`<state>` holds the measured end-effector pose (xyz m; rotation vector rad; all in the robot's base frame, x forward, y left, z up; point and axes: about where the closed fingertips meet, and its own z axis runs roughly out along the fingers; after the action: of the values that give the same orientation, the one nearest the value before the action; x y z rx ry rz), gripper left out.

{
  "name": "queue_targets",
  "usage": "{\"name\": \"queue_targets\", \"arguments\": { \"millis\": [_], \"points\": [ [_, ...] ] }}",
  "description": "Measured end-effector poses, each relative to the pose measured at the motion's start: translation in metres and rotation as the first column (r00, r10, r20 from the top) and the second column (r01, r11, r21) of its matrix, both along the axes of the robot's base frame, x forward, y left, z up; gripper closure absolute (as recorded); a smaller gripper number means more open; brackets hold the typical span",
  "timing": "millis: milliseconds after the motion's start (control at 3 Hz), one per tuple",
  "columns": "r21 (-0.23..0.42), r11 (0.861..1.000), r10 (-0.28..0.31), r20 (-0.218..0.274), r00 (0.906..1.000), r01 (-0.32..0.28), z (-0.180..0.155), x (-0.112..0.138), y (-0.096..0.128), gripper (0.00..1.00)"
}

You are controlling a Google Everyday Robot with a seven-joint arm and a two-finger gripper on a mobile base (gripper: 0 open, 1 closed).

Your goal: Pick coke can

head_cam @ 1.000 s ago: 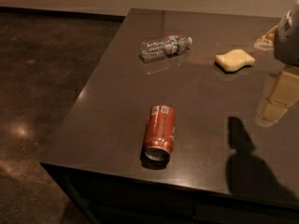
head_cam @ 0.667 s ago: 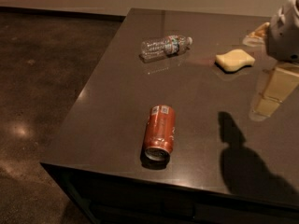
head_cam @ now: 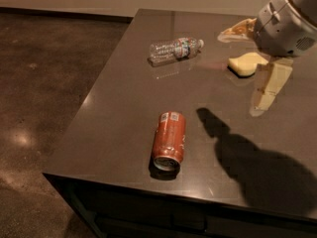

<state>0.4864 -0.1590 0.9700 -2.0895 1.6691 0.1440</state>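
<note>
Filling most of the view is a dark brown table (head_cam: pixel 116 118), standing on a polished brown floor (head_cam: pixel 39 83) that is catching a few spots of light. Stretching over the table's near right part is the arm's broad shadow (head_cam: pixel 262 172), pointing toward the middle. At the upper right the white-housed gripper (head_cam: pixel 240 72) is hovering above the table, its two tan fingers (head_cam: pixel 267 90) spreading wide apart and gripping nothing. A clear plastic water bottle (head_cam: pixel 174 49) is lying on its side at the far end; its label is showing bands of colour, but no words are reading clearly. The coke can (head_cam: pixel 168 142) is lying on its side near the front edge, well apart from the gripper, its silver end facing the camera and a white label patch sitting at its far end, the print too small to read. A yellow sponge (head_cam: pixel 246 63) is resting below the gripper
</note>
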Motion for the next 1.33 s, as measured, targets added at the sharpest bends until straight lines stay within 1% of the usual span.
{"name": "queue_targets", "arguments": {
  "millis": [333, 667, 1000, 1333],
  "points": [
    [0.003, 0.982, 0.186, 0.055, 0.9810, -0.186, 0.000, -0.008, 0.012, 0.00],
    [-0.033, 0.943, 0.331, 0.130, 0.9345, -0.330, -0.007, -0.027, 0.018, 0.00],
    [-0.100, 0.882, 0.472, 0.188, 0.8615, -0.461, -0.020, -0.053, 0.027, 0.00],
    [-0.211, 0.791, 0.612, 0.235, 0.7552, -0.575, -0.035, -0.072, 0.043, 0.00]
  ]
}}
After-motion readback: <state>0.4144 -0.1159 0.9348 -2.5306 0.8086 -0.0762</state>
